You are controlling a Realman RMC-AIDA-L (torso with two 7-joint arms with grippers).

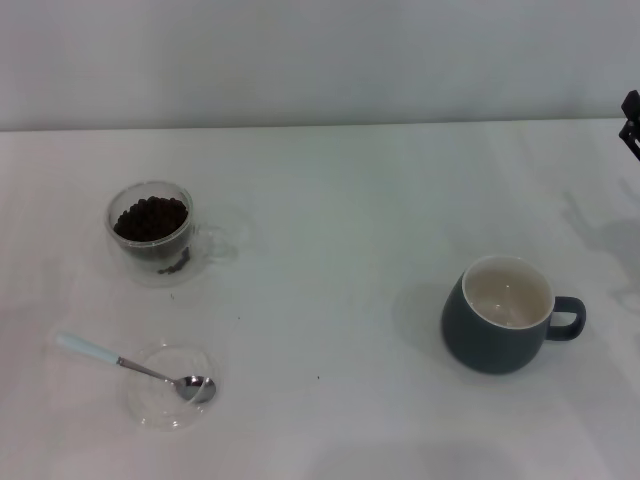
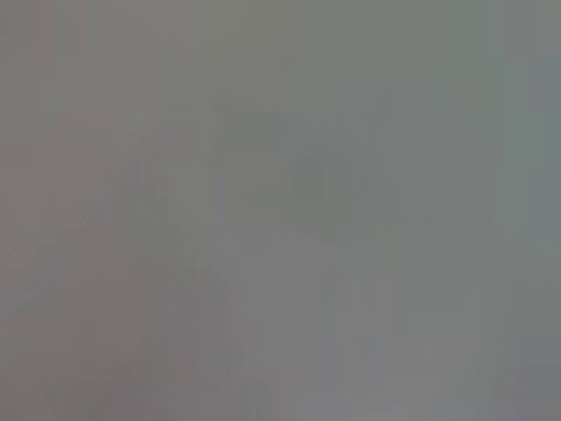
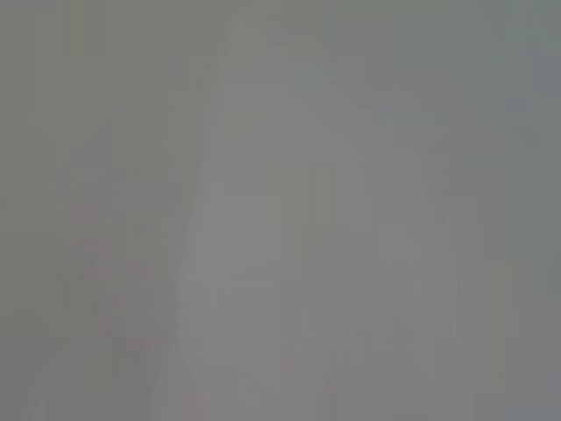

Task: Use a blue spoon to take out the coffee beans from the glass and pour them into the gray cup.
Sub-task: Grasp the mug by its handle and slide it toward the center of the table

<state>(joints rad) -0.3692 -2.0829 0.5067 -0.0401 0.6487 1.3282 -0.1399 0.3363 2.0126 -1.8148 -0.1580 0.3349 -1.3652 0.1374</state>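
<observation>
Slate-gray cup [image 1: 497,335], cream-white inside

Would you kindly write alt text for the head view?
On a white table, a glass of coffee beans stands at left, a blue spoon resting in a clear dish nearer; an empty gray cup stands at right.

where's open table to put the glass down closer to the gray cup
The widest bare stretch of table runs between the glass and the gray cup. The near-left is crowded: blue spoon resting in a clear dish. Right gripper sits at the far-right edge.
</observation>
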